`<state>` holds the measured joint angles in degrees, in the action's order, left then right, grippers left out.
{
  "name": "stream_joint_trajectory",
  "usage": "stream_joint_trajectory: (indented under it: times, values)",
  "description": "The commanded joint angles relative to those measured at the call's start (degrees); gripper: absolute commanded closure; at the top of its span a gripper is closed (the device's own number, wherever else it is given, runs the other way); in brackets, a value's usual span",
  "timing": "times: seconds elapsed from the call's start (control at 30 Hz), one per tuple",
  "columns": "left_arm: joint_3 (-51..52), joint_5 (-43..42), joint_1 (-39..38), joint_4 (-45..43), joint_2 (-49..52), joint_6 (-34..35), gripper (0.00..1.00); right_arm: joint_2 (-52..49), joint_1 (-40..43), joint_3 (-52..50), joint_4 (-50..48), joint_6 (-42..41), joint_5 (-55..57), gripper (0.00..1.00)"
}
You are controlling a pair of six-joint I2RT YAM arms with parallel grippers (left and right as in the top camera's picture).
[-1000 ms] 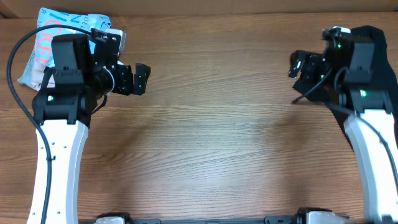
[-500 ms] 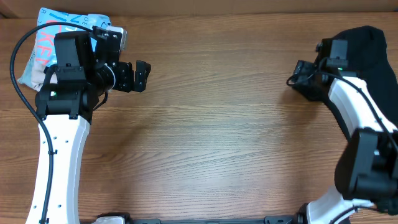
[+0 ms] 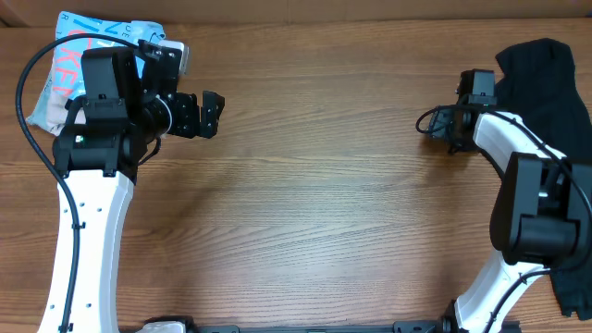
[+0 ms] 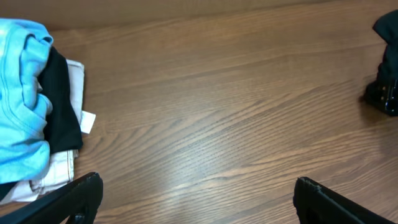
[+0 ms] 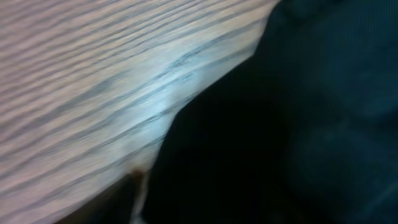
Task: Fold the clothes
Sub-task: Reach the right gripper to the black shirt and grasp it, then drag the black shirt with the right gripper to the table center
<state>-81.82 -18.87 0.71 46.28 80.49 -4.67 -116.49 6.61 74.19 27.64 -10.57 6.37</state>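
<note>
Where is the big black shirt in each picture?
Overhead: the black shirt lies bunched at the top right.
Left wrist: a dark bit of the shirt shows at the far right edge, near the top.
Right wrist: the shirt is blurry and very close, filling the right side.
Shared landmark: the wooden table beneath it.

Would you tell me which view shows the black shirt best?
Overhead: the shirt lies bunched at the right edge, outline mostly visible. Right wrist shows only blurred dark fabric; left wrist catches a corner.

left fingers (image 4: 78, 198) apart (right arm (image 3: 535, 190) bent)
</note>
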Motion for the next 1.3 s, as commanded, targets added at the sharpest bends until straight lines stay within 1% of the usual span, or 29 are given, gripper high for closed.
stream_joint_trajectory:
  times: [0.0, 0.03, 0.1, 0.17, 0.2, 0.23, 0.33, 0.43, 0.53, 0.6, 0.7, 0.73, 0.77, 0.8, 0.83, 0.97, 1.03, 1.1, 1.2, 1.23, 1.27]
  values:
    - [-1.2, 0.2, -0.3, 0.2, 1.2, -0.9, 0.04, -1.8, -0.2, 1.2, 0.2, -3.0, 0.0, 0.52]
    - [-1.2, 0.2, -0.3, 0.2, 1.3, -0.9, 0.05, -1.8, -0.2, 1.2, 0.3, -3.3, 0.0, 0.6]
    - [-1.2, 0.2, -0.4, 0.2, 1.5, -0.9, 0.1, -1.8, -0.3, 1.2, 1.0, -5.0, 0.0, 0.81]
    - [-1.2, 0.2, -0.3, 0.2, 1.5, -0.9, 0.13, -1.8, -0.6, 1.3, 2.1, -5.9, -1.0, 0.92]
    - [-1.2, 0.2, -0.3, 0.2, 1.5, -0.9, 0.13, -1.8, -0.9, 1.4, 2.9, -5.8, -2.3, 0.94]
    - [-1.2, 0.2, -0.4, 0.0, 1.5, -0.9, 0.13, -1.8, -1.3, 1.4, 3.9, -5.8, -4.1, 0.96]
    - [-1.2, 0.5, -0.3, -0.3, 1.5, -0.9, 0.14, -1.8, -4.0, 2.4, 8.3, -5.7, -9.9, 0.96]
    - [-1.2, 2.1, -0.3, -0.7, 1.5, -0.9, 0.14, -1.8, -7.8, 4.7, 13.6, -5.7, -13.2, 0.96]
    - [-1.2, 5.1, -0.3, -0.7, 1.5, -0.9, 0.15, -1.8, -13.8, 8.9, 20.7, -5.7, -16.2, 0.96]
    - [-1.2, 7.9, -0.3, -0.5, 1.5, -0.9, 0.16, -1.8, -19.5, 12.8, 25.8, -5.7, -18.2, 0.96]
    - [-1.2, 12.0, -0.3, -0.2, 1.5, 0.0, 0.15, -1.8, -27.8, 17.4, 30.5, -5.8, -19.4, 0.96]
    - [-1.2, 13.5, -0.2, -0.1, 1.5, 0.8, 0.14, -1.8, -30.6, 18.6, 31.6, -5.8, -19.6, 0.95]
    - [-1.2, 14.9, 0.0, 0.0, 1.5, 1.5, 0.13, -1.8, -33.3, 19.7, 32.4, -5.9, -19.6, 0.91]
    - [-1.2, 16.0, 0.3, 0.1, 1.5, 2.2, 0.11, -1.8, -35.8, 20.6, 33.0, -5.9, -19.6, 0.83]
    - [-1.2, 16.7, 0.7, 0.2, 1.5, 2.6, 0.1, -1.8, -38.0, 21.3, 33.6, -6.1, -19.6, 0.8]
    - [-1.2, 16.7, 2.8, 0.3, 1.5, 3.4, 0.05, -1.8, -43.3, 24.4, 35.9, -8.3, -20.1, 0.77]
    - [-1.2, 16.7, 3.4, 0.3, 1.5, 3.4, 0.02, -1.6, -43.7, 27.0, 38.2, -9.2, -21.2, 0.74]
    - [-1.2, 16.7, 3.5, 0.3, 1.5, 3.4, 0.01, -1.0, -42.9, 29.2, 40.4, -9.3, -21.8, 0.66]
    - [-1.2, 16.5, 3.5, 0.5, 1.5, 3.3, 0.0, 0.3, -40.3, 31.7, 43.7, -10.6, -21.5, 0.49]
    - [-1.2, 16.5, 3.4, 0.5, 1.5, 3.3, 0.0, 0.9, -39.2, 32.0, 44.5, -10.7, -21.5, 0.44]
    - [-1.2, 16.5, 3.4, 0.6, 1.5, 3.3, 0.0, 1.4, -38.0, 32.0, 45.2, -10.7, -21.5, 0.37]
